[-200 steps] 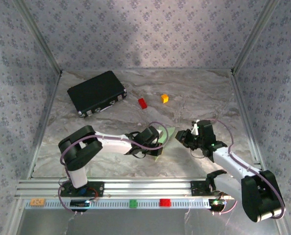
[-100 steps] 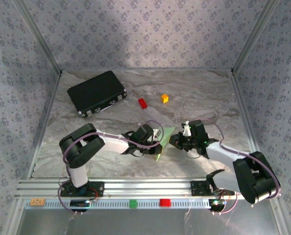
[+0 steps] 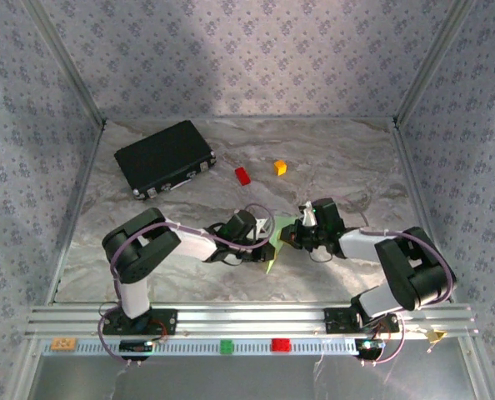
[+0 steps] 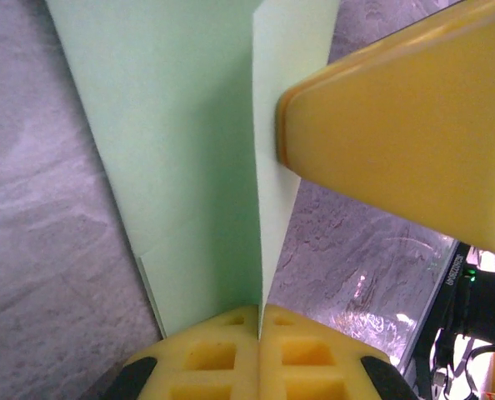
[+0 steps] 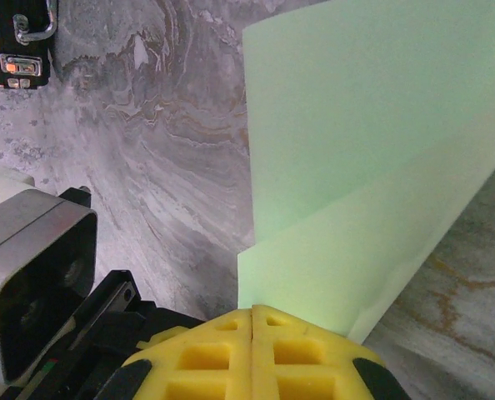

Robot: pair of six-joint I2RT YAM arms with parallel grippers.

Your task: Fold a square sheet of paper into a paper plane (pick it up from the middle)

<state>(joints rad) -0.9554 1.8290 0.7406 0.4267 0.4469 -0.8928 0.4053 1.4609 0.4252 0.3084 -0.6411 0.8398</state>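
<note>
Currently you have the folded green paper at the front middle of the table, with your left gripper clamped on it and your shut right gripper pressing against it from the opposite side, almost meeting.

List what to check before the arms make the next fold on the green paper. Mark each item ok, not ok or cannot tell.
1. Left gripper shut on the green paper: ok, the paper's edge sits between its closed fingers.
2. Right gripper shut and pressing against the same paper: ok.
3. Paper free of tears where the wrist views show it: ok.
4. Fold edges lined up: cannot tell.
5. Red block, orange block and black case apart from the paper: ok, all lie farther back on the table.
6. Paper lifted off the table: cannot tell.
</note>
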